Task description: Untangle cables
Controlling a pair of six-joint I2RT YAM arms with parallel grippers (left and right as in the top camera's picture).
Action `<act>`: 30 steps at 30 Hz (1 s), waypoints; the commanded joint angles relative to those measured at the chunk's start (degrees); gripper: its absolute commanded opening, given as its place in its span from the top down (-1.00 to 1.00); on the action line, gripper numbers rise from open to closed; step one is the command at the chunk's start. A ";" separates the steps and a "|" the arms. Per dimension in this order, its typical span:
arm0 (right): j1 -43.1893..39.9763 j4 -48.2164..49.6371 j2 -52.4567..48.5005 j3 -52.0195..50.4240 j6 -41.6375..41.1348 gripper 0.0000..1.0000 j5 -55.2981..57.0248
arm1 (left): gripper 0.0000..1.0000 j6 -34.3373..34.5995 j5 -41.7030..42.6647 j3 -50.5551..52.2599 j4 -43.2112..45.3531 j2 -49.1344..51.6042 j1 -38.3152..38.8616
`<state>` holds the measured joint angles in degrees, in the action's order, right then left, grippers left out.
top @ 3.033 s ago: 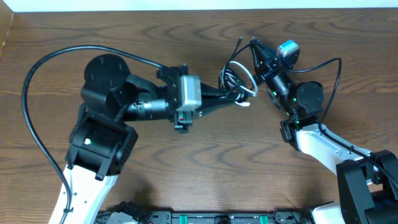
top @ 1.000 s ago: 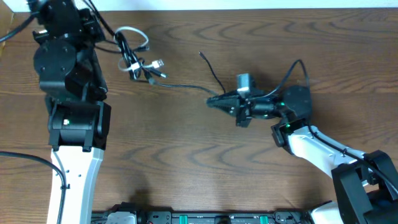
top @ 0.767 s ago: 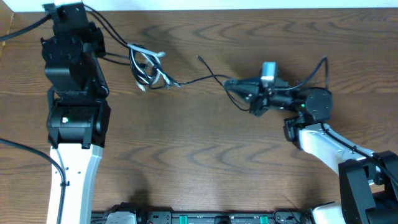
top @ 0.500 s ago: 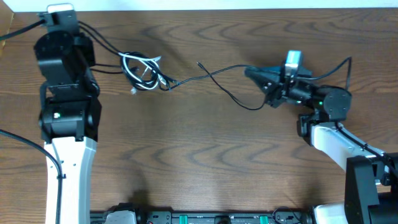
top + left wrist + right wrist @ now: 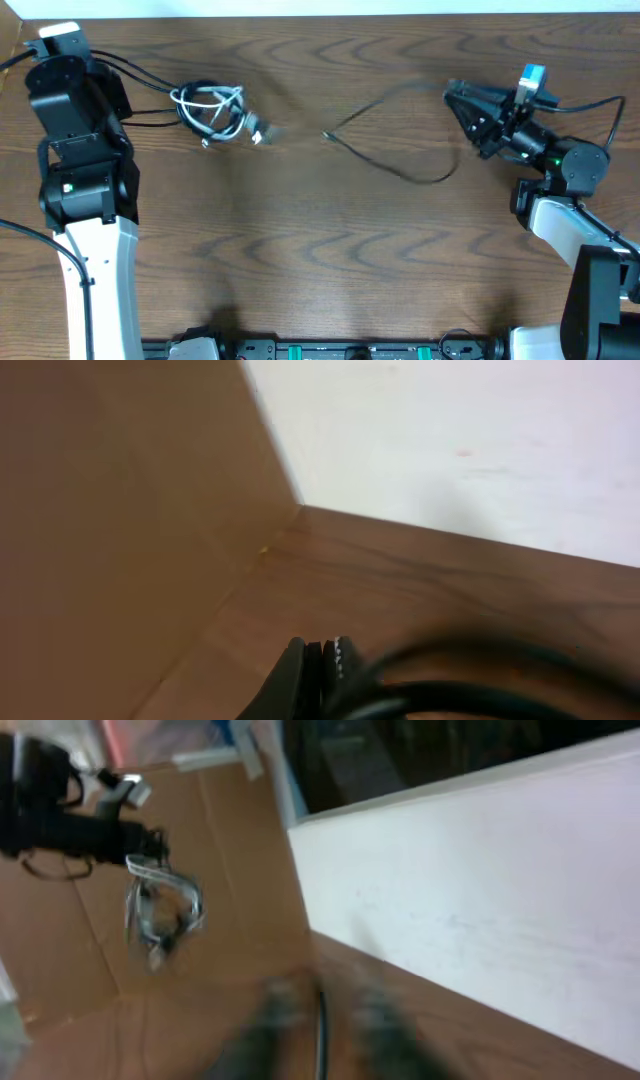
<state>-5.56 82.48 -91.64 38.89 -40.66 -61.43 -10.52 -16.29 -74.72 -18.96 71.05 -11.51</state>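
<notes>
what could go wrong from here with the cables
1. The right gripper has its jaws apart, and the black cable only passes loosely between them, so it may drop away.
2. The white cable sits coiled in a clump with the black one near the shut left gripper; more pulling could tighten the tangle.

The white cable point(image 5: 207, 100) sits bunched in small overlapping loops at upper left of the overhead view, its plug ends poking out to the right; darker loops are tangled through it; the black cable point(image 5: 420, 179), motion-blurred, sweeps in a shallow curve at right, one end lying mid-view.
</notes>
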 commanded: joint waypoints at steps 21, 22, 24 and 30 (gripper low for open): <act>8.44 -8.41 0.61 0.44 -0.83 -0.55 -0.87 | 0.85 5.27 55.98 -0.90 3.23 0.00 -0.42; 9.16 -9.40 0.61 0.44 -0.74 -0.58 -0.90 | 0.85 5.27 57.27 -0.90 3.23 0.00 -0.42; 11.54 -13.16 0.61 0.44 1.16 -0.63 -0.90 | 0.85 5.27 61.44 -0.90 3.23 0.00 -0.31; 18.67 -18.23 0.61 0.44 5.90 -0.93 -0.76 | 0.85 5.01 71.10 -0.90 3.45 0.00 0.87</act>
<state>9.76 64.38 -91.61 38.92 -38.28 -62.13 -5.78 46.46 -74.72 -16.14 71.05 -11.40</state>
